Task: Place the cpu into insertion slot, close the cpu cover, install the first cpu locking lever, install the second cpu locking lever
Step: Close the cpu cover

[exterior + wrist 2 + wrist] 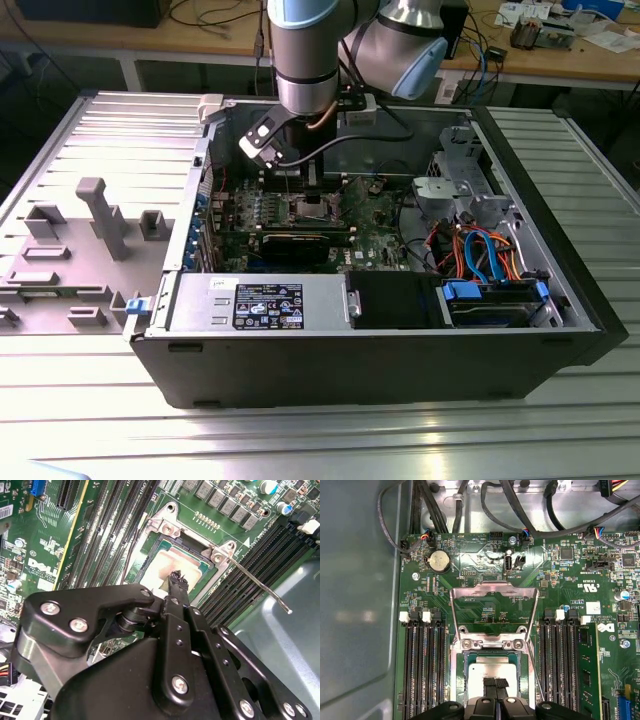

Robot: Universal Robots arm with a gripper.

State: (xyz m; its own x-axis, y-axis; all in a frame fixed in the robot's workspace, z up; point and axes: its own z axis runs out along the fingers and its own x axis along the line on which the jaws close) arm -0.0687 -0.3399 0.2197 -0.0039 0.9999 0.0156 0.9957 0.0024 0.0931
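Near the centre of the exterior view, down on the board, the cpu (492, 672) lies in the insertion slot (466, 677) just under the pressed-together fingers (490, 683) of the gripper (495, 682), and with the cpu cover (495, 586) standing open, I judge any seating touch should be light, straight down and square

You get soft overhead light: in the exterior view it glares in pale streaks off the ribbed desk (430, 440), while the computer case (350, 365) keeps its interior shaded. In both wrist views the motherboard (485, 570) is evenly bright, and in the second the cpu (170, 562) looks washed out by warm glare.
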